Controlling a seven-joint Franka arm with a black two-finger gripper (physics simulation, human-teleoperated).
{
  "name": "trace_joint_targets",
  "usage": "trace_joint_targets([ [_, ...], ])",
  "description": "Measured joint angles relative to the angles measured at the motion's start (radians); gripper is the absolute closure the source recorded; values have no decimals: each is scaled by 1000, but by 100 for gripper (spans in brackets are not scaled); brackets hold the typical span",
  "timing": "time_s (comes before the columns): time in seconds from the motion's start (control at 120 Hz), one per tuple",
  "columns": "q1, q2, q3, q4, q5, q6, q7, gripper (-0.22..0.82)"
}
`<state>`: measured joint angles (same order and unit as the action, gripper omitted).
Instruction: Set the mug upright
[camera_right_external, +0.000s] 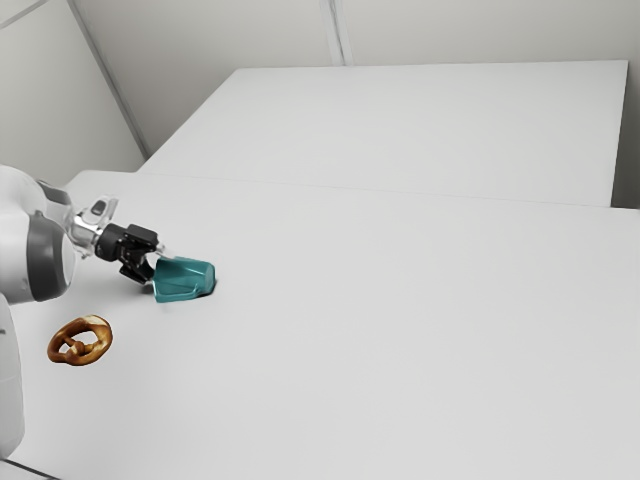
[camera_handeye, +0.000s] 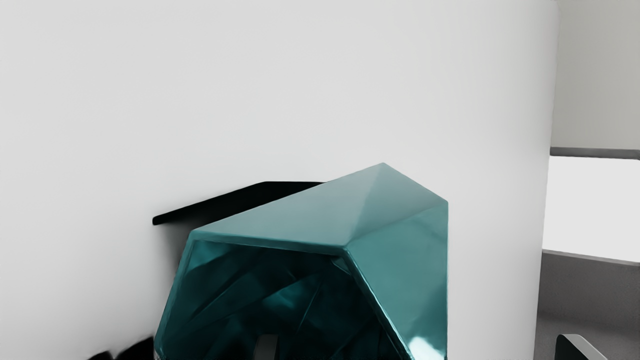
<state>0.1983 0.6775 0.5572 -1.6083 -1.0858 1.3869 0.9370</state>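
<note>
The teal mug (camera_right_external: 187, 280) lies on its side on the table, its mouth facing the gripper (camera_right_external: 155, 262) and its base toward the exterior view's right. In the wrist view the faceted mug (camera_handeye: 400, 265) shows its dark hollow inside. My gripper (camera_handeye: 421, 347) is open, with its fingertips wide apart: one stands in front of or within the mouth, the other beyond the mug's outer wall. I cannot tell whether either finger touches the mug.
A brown pretzel (camera_right_external: 98, 325) lies on the white table (camera_right_external: 400, 340), near the arm and nearer the exterior camera than the mug. Another white surface (camera_right_external: 420, 130) extends behind the table.
</note>
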Motion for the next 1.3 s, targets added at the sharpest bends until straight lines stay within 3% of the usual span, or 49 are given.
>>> trace_joint_targets([
  [0.275,3,-1,11,-21,-22,-17,21,5],
  [1.3,-3,-5,12,-52,-77,-18,58,61],
])
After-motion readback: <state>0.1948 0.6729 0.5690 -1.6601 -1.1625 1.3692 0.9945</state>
